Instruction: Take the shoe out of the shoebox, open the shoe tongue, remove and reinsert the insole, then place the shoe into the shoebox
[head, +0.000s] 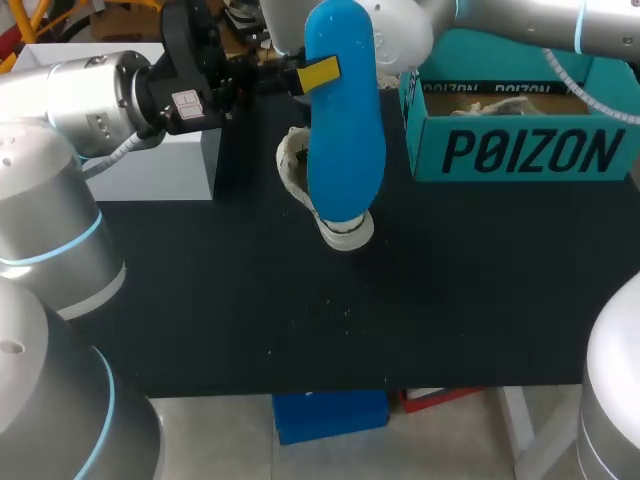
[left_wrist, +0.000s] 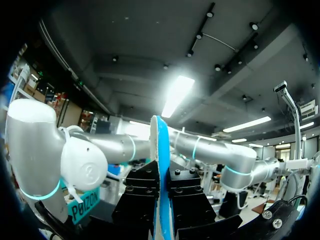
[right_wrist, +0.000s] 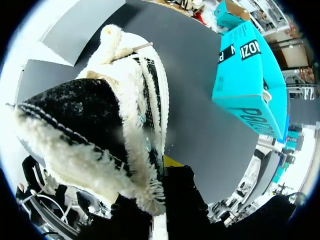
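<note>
Insole: one blue insole (head: 345, 120), held clear of the bench (head: 250, 300) over its far middle, broad face toward the head camera, long axis upright

Insole against left gripper: the left gripper (head: 305, 76) is clamped tight on the insole near its upper end; in the left wrist view the insole (left_wrist: 159, 150) stands edge-on between the two black fingers of that gripper (left_wrist: 160, 185)

Left arm pose: comes in from the bench's left edge, wrist level, fingers aimed rightward along the far side

Shoe: one pale, fleece-lined shoe (head: 340, 228) directly beneath the insole, only its toe and one side showing past it

Shoe against right gripper: in the right wrist view the right gripper (right_wrist: 160, 200) grips the fleece-edged wall of the shoe (right_wrist: 100, 115), one yellow-tipped finger on the outer side and the other on the inner

Right arm pose: comes in from the far right corner and crosses above the shoebox; in the head view its fingers are hidden behind the insole

Shoebox: one teal shoebox (head: 520, 150), open, at the bench's far right corner, apart from the shoe

Other: one grey block (head: 150, 160) at the far left corner
</note>
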